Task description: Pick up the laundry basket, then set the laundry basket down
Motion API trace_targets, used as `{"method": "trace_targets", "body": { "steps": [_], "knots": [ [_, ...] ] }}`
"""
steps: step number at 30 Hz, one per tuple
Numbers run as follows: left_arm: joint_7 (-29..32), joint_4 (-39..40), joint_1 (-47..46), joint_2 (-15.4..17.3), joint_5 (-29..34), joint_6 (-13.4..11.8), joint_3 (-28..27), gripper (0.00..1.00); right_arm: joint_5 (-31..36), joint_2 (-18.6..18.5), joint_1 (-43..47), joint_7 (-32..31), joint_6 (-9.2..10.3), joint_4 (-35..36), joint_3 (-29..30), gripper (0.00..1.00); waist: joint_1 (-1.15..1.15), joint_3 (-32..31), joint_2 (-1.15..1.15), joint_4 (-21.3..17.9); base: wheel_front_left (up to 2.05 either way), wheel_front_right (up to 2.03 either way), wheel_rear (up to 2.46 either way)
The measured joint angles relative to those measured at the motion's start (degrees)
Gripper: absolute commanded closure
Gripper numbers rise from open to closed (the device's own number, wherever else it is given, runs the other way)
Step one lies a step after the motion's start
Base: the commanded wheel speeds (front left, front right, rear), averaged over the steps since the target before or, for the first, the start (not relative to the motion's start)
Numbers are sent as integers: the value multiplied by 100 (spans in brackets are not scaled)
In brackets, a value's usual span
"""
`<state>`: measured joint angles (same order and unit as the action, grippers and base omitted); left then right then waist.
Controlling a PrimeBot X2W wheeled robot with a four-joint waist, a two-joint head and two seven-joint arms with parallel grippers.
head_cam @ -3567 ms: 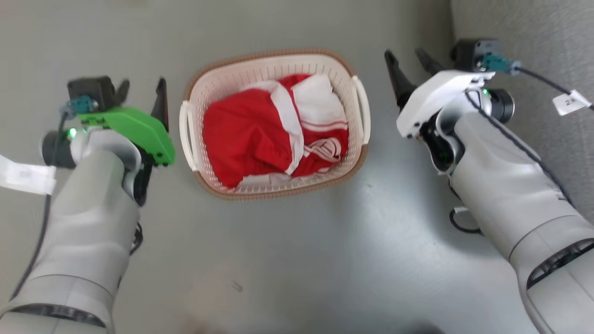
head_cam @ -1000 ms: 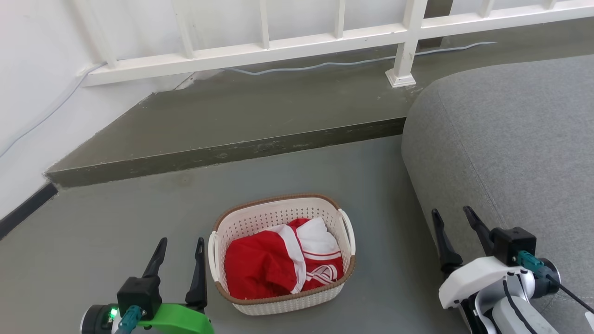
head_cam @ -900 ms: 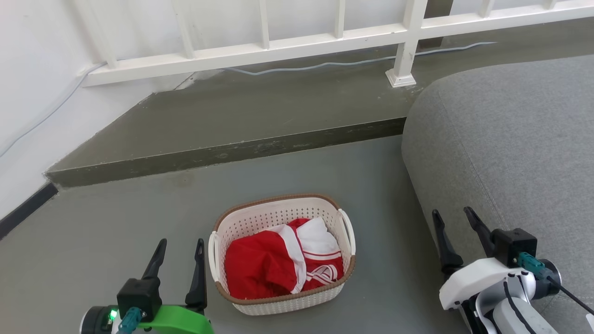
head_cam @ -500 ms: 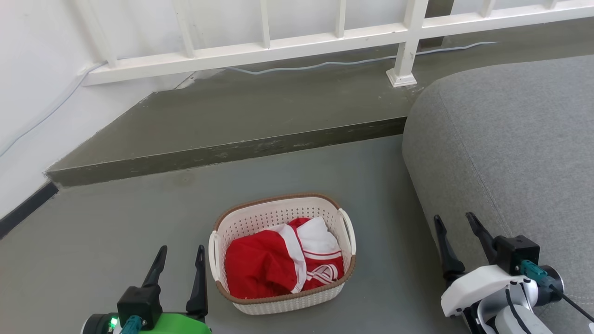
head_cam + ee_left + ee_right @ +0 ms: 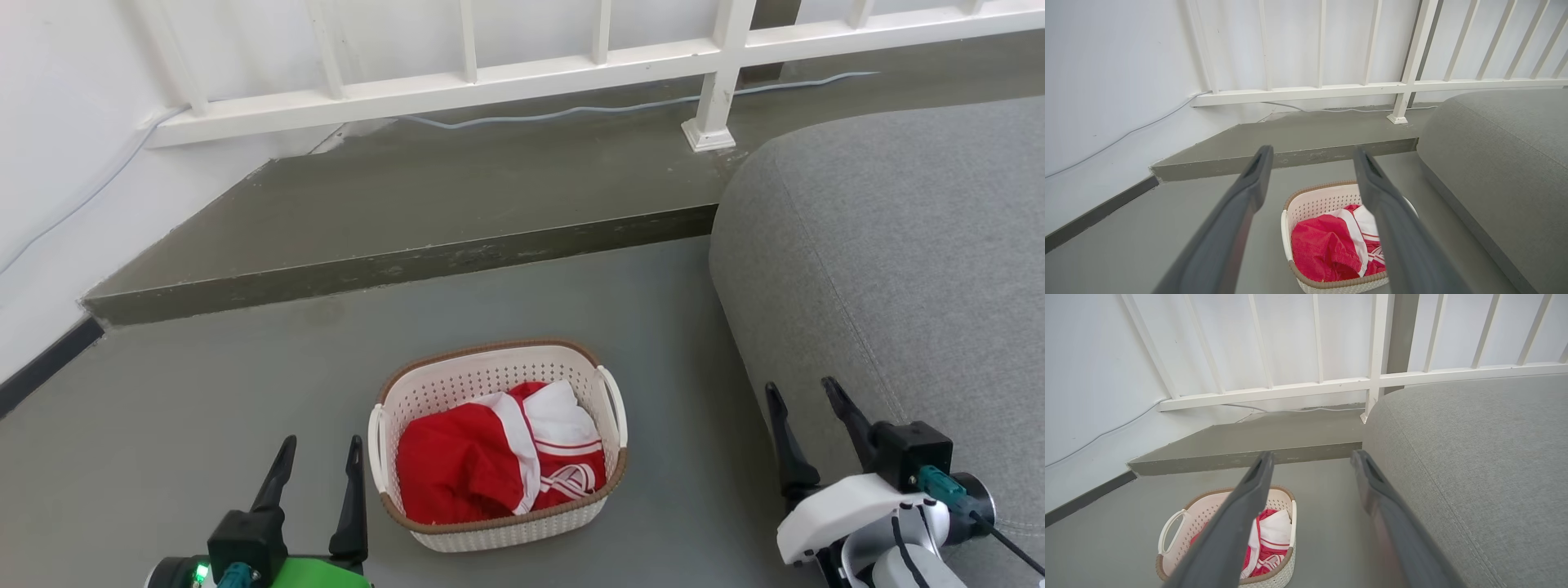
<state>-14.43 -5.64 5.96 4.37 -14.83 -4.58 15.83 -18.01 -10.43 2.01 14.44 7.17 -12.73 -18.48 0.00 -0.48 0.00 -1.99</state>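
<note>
Both grippers have sunk slightly toward the bottom of the head view in the last half second. The laundry basket point(image 5: 490, 535) sits where it was on the grey floor point(image 5: 204, 408), holding red and white clothes point(image 5: 465, 469). The left gripper point(image 5: 321, 445), near the basket's left side, and the right gripper point(image 5: 800, 388), well apart by the grey sofa point(image 5: 898, 245), are both spread wide and hold nothing.

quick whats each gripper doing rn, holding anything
Left gripper: open, holding nothing, beside the laundry basket.
Right gripper: open, holding nothing, next to the grey sofa.
</note>
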Motion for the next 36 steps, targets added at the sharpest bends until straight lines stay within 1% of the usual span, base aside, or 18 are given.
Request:
{"method": "trace_targets", "body": {
  "steps": [1, 6, 9, 15, 22, 28, 36],
  "knots": [
    [0, 2, 10, 0, 4, 0, 0, 100, 1, 5, 9, 0, 0, 11, 1, 100, 0, 1, 0, 2, 0, 0, 0],
    [27, -308, 62, -25, 0, 0, 79, 100, -2, 129, 225, -4, -10, -253, -63, 100, 0, 4, 0, 4, 0, 0, 0],
    [27, -310, 113, -29, -76, 4, 85, 100, -40, 146, 290, -4, -26, -261, -52, 100, 0, 6, 0, 7, 0, 0, 0],
    [27, -255, 148, -31, -371, 60, 87, 100, -387, 167, 290, -38, -105, -232, 7, 100, 0, 12, 0, 21, 0, 0, 0],
    [82, -169, 153, -41, -966, 152, 42, 100, -966, 207, 289, -145, -163, -166, 142, 100, 0, 19, 0, 33, 0, 0, 0],
    [188, -167, 152, -45, -1480, 163, -112, 100, -1430, 256, 285, -261, -260, -148, 293, 100, 0, 24, 0, 42, 0, 0, 0],
    [335, -172, 140, -46, -2072, 212, -256, 100, -1959, 307, 261, -391, -313, -141, 475, 100, 0, 30, 0, 54, 0, 0, 0]
  ]
}}
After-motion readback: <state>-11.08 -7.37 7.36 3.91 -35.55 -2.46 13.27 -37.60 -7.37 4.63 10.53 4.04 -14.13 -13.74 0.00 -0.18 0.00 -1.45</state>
